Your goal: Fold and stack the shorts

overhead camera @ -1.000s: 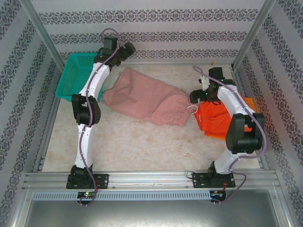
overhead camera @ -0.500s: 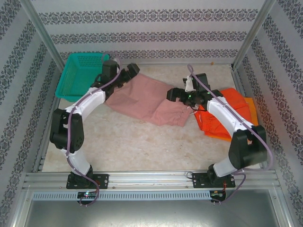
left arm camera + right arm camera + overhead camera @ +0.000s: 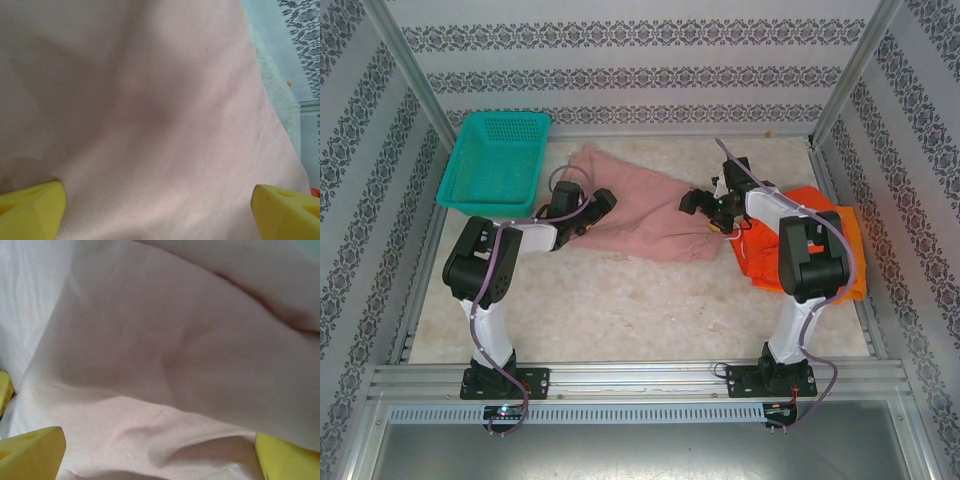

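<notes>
Patterned walls enclose a pale speckled table (image 3: 620, 310). Toward its far edge, midway across, the large dusty pink cloth shorts (image 3: 645, 215) lie spread and rumpled. A teal mesh plastic basket (image 3: 495, 165) sits in the far left corner. By the right edge the red-orange shorts (image 3: 760, 255) lie on the yellow-orange shorts (image 3: 850, 228), partly under the right arm. The left gripper (image 3: 600, 200) is moving over the pink cloth's left end and the right gripper (image 3: 695, 203) over its right end. In each wrist view, the yellow fingers (image 3: 30, 210) (image 3: 30, 452) stand spread wide over pink fabric.
</notes>
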